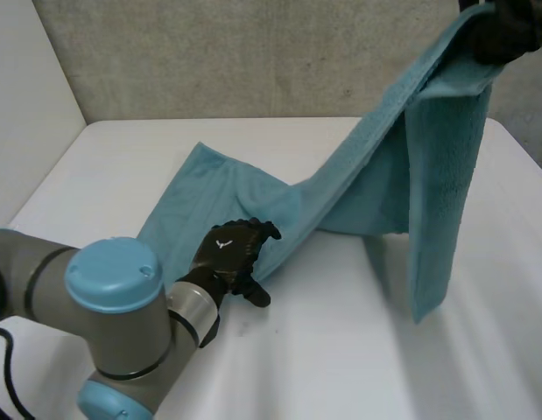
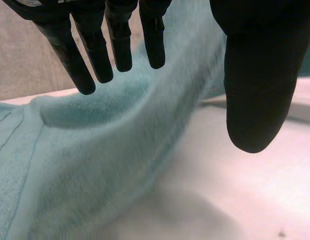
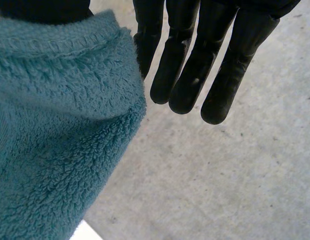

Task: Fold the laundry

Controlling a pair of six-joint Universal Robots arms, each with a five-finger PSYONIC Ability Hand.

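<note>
Upper right, my right hand [image 1: 507, 35] is pinching the raised end of the teal terry towel [image 1: 437, 175] against its thumb. The towel's long axis is sloping down-left to my left hand [image 1: 235, 254], which is moving just above it with fingers straight and apart.

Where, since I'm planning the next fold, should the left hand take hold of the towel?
Probably the towel at the near corner of its flat end, beside the left hand, from the robot's side: that end lies flat with its edge exposed, while the right hand holds the other end up.

Soft even light (faint shadow under towel [image 1: 437, 175])
</note>
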